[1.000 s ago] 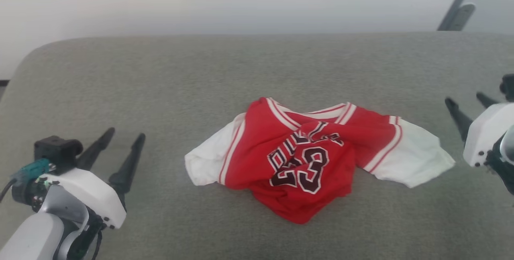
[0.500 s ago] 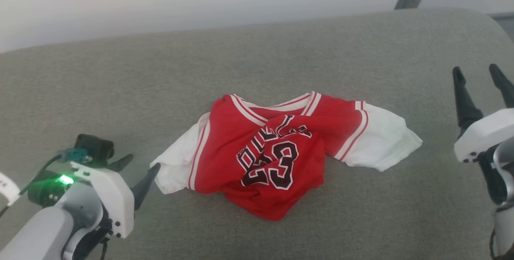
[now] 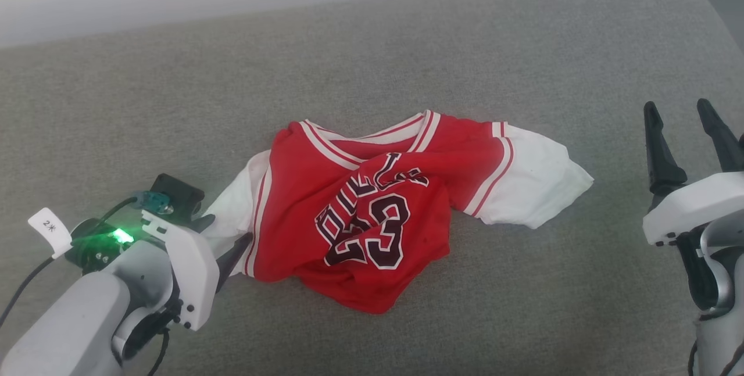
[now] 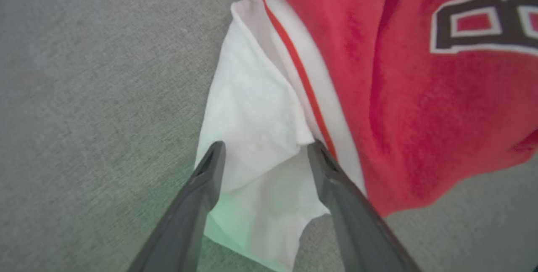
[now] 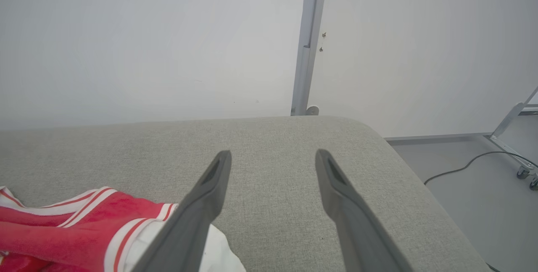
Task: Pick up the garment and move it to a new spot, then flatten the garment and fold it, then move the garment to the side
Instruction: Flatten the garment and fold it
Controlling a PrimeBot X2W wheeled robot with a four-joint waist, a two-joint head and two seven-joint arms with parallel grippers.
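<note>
The garment is lying crumpled near the middle of the grey cloth-covered table, front up, with the black number 23 and the lettering bunching into folds. Its red body is gathering toward the near edge, and both white sleeves are spreading outward.

The left claw is reaching in low over the near white sleeve, its two dark fingers spread wide. From the left wrist view, the left claw is straddling the lower part of that sleeve, one finger over the sleeve's outer edge and the other beside the red-striped trim. Nothing is pinched between them, and I cannot tell whether the tips are touching the cloth. A green light is glowing on that wrist.

The right claw is hovering well apart from the far white sleeve, fingers pointing away from the robot and standing wide with nothing between them. In the right wrist view, the right claw is aiming past the table's rounded corner toward a pale wall.
</note>
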